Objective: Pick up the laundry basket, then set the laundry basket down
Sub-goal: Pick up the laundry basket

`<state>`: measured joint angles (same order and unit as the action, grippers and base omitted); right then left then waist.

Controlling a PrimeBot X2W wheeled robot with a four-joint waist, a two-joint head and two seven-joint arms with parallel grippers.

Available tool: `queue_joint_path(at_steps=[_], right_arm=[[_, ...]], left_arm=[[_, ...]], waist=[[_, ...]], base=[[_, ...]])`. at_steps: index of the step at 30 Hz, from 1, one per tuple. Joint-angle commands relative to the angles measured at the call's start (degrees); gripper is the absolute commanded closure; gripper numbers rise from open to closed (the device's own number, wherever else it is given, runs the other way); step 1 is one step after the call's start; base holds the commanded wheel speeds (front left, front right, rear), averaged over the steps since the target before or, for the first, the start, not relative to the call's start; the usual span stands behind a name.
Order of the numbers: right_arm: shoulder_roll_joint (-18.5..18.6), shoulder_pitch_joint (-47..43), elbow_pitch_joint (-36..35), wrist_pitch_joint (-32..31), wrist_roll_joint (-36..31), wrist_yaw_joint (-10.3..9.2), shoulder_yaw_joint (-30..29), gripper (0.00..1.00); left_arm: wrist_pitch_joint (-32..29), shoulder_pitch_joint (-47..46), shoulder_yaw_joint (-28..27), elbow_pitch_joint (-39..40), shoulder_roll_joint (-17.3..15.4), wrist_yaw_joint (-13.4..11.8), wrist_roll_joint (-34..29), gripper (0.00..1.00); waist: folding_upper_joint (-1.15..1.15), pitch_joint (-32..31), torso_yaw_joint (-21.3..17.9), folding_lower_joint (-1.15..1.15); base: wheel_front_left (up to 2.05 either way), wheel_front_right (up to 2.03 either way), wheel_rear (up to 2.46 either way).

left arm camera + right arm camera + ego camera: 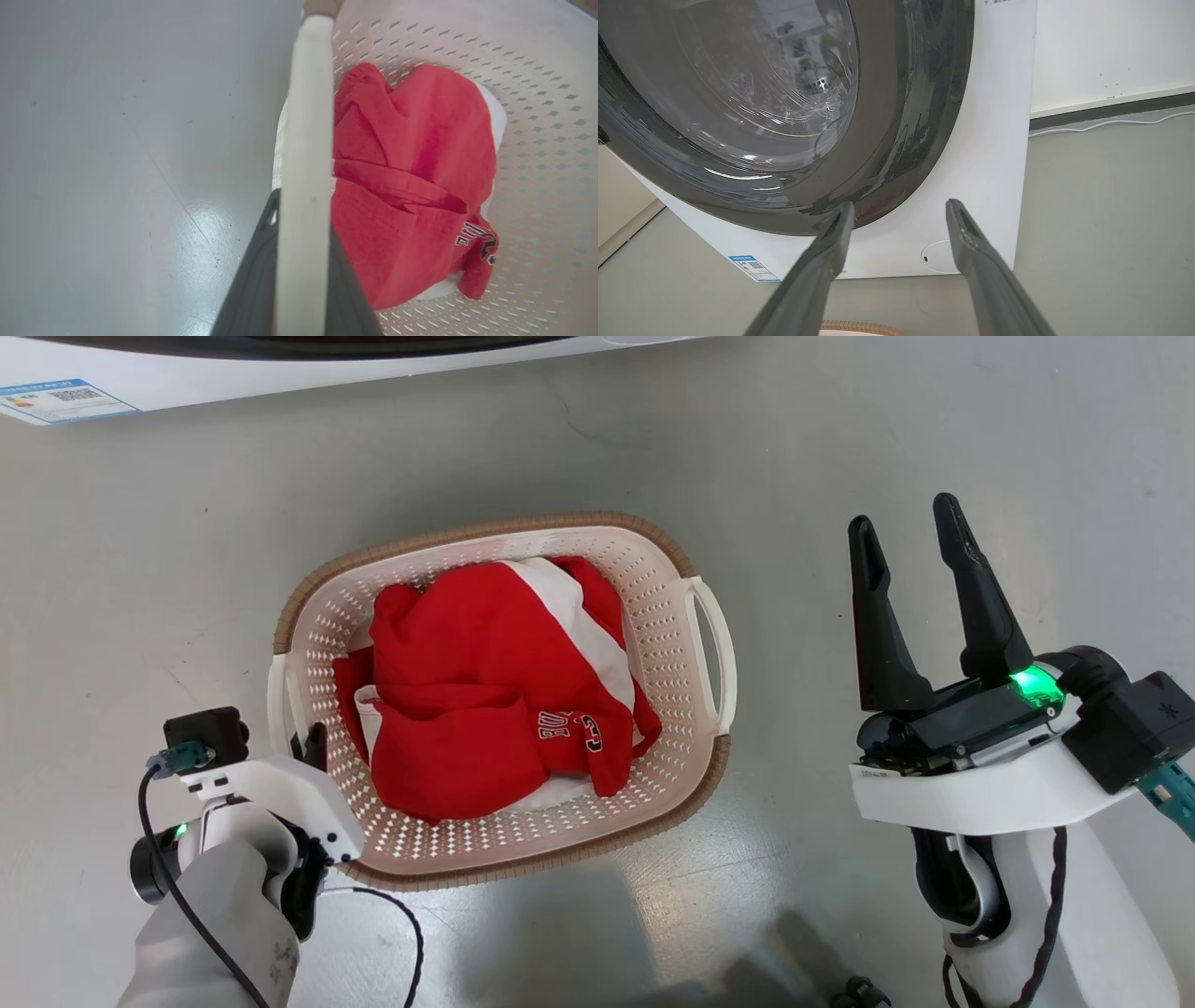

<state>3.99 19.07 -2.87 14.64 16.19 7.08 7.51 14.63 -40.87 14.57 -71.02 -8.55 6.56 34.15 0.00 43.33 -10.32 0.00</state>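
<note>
Two dark fingers of my left claw are squeezed narrow on the white left handle of the laundry basket. The basket looks to sit on the grey floor in front of the washing machine, with red and white clothes inside. Its long way runs from my left to my right, one handle at each end. My right claw is wide and holds nothing. It points ahead at the machine, and the right handle lies off to its left, apart from it. I think lifting by one end could tip the basket, so the right claw may need to turn in
</note>
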Motion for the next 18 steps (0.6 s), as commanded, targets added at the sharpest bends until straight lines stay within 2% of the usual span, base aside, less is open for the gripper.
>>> queue_joint_path(at_steps=[1,2,3,4,5,18], right_arm=[[0.1,-1.2,-1.1,0.36,0.35,0.41,1.09,0.0],[0.09,-1.21,-1.08,0.36,0.35,0.41,1.12,0.0],[0.09,-1.22,-1.07,0.36,0.35,0.41,1.16,0.0],[0.09,-1.22,-1.05,0.36,0.37,0.41,1.2,0.0],[0.09,-1.22,-1.04,0.36,0.38,0.41,1.22,0.0],[0.24,-1.23,-0.64,0.36,0.5,0.41,1.1,0.0]], left_arm=[[0.37,0.05,-1.69,0.99,-0.97,0.31,-0.58,1.0],[0.37,0.08,-1.78,0.9,-0.95,0.3,-0.65,1.0],[0.37,0.09,-1.89,0.69,-0.91,0.18,-0.65,0.62],[0.37,0.06,-1.96,0.44,-0.86,0.1,-0.66,0.04],[0.37,-0.01,-2.04,0.27,-0.83,0.07,-0.67,0.0],[0.37,0.0,-1.67,1.11,-1.2,-1.06,-3.45,0.0]], waist=[[0.0,-0.03,0.02,0.0],[0.0,-0.06,0.01,0.0],[0.0,-0.09,-0.01,0.0],[0.0,-0.12,-0.02,0.0],[0.0,-0.12,-0.02,0.0],[0.0,-0.78,0.33,0.0]], base=[[0.0,0.0,0.0],[0.0,0.0,0.0],[0.0,0.0,0.0],[0.0,0.0,0.0],[0.0,0.0,0.0],[0.0,0.0,0.0]])
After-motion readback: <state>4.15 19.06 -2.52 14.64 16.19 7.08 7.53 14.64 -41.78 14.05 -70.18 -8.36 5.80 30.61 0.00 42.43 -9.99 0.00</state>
